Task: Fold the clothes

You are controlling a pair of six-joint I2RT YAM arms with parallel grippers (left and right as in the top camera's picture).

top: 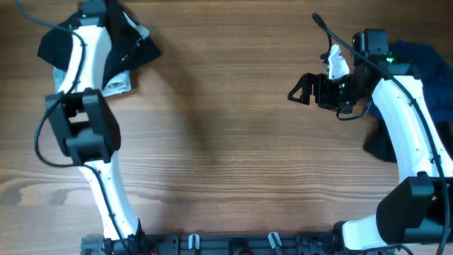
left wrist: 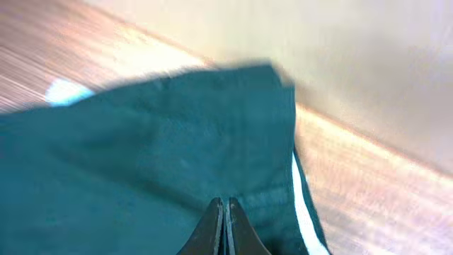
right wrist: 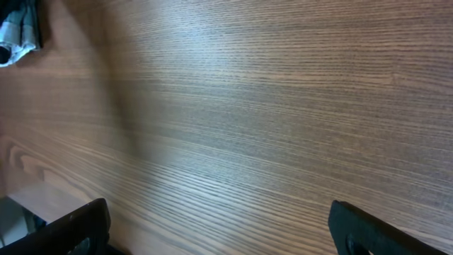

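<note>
A dark teal garment [top: 134,44] with a white side stripe lies at the table's far left corner; it fills the left wrist view [left wrist: 156,142]. My left gripper [left wrist: 225,212] is shut, its tips together on the garment's fabric. In the overhead view the left wrist is over this garment, and the gripper itself is hidden. My right gripper [top: 303,90] is open and empty above bare wood at the right, its fingers wide apart in the right wrist view [right wrist: 219,227]. A dark blue pile of clothes [top: 428,64] lies behind the right arm.
A grey-white folded piece [top: 118,85] sticks out from under the teal garment. It also shows far off in the right wrist view [right wrist: 18,32]. A dark piece of cloth [top: 381,146] lies at the right edge beside the right arm. The table's far edge runs just past the teal garment [left wrist: 368,142].
</note>
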